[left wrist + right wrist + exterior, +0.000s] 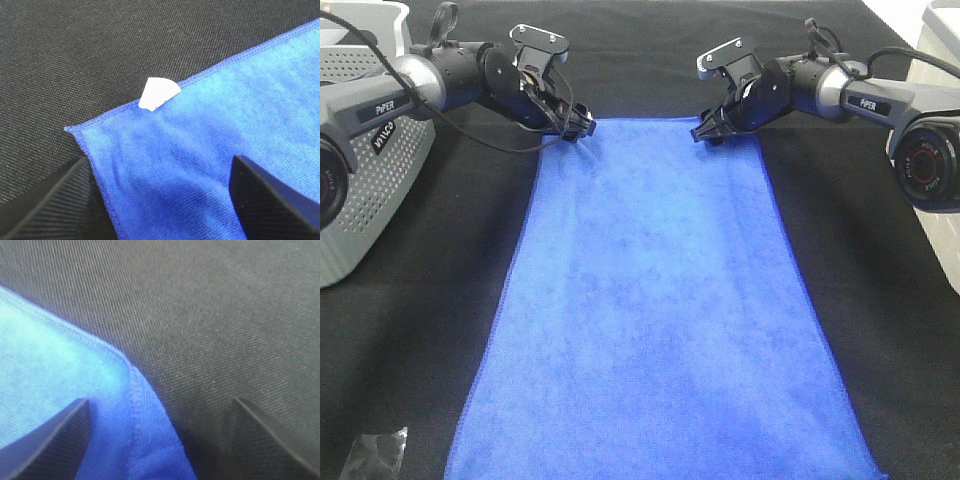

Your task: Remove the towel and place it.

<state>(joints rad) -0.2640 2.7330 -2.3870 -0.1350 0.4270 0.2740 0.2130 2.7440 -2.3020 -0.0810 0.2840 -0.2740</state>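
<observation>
Both grippers poised with jaws apart over the far corners of the towel.

The left gripper [582, 128] and right gripper [705, 131] straddle corners of the large royal-blue microfibre towel [655, 320] (white tag [158, 93] by the left one), flat on the black woven tablecloth [410, 360].

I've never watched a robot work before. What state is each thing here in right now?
towel: spread flat on the black cloth, not lifted
white tag: sticking out at the towel's far left corner
left gripper: open, at that corner
right gripper: open, at the far right corner
black cloth: flat
</observation>
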